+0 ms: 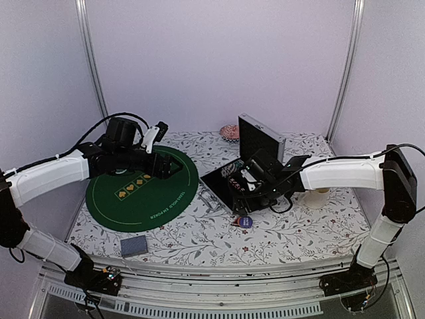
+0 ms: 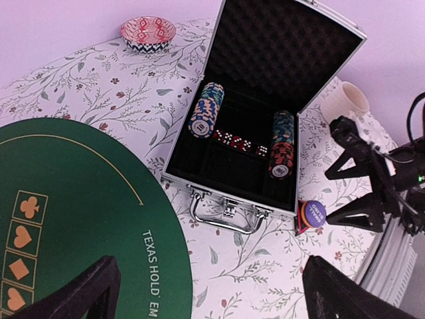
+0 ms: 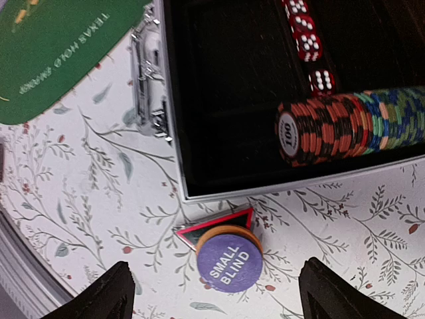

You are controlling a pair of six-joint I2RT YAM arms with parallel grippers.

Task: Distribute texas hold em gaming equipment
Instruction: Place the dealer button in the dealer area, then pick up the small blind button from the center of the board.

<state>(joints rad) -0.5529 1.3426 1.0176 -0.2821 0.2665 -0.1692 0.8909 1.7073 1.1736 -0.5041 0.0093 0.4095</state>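
An orange round button with a purple "SMALL BLIND" face (image 3: 230,266) lies on the floral cloth against a red-edged black triangle (image 3: 212,229), just outside the open silver case (image 3: 174,139). It also shows in the top view (image 1: 244,221) and the left wrist view (image 2: 312,212). Rows of striped poker chips (image 3: 352,125) (image 2: 206,109) and red dice (image 3: 305,33) lie in the case. A grey-blue card deck (image 1: 133,246) lies near the front left. My right gripper (image 3: 214,299) is open and empty above the button. My left gripper (image 2: 209,292) is open and empty over the green mat's edge (image 2: 80,219).
The round green "Texas Hold'em" mat (image 1: 141,189) covers the left of the table. A red patterned bowl (image 2: 148,33) sits at the back. A cream mug (image 2: 348,100) stands right of the case, whose lid (image 1: 260,138) is upright. Booth walls close in the sides.
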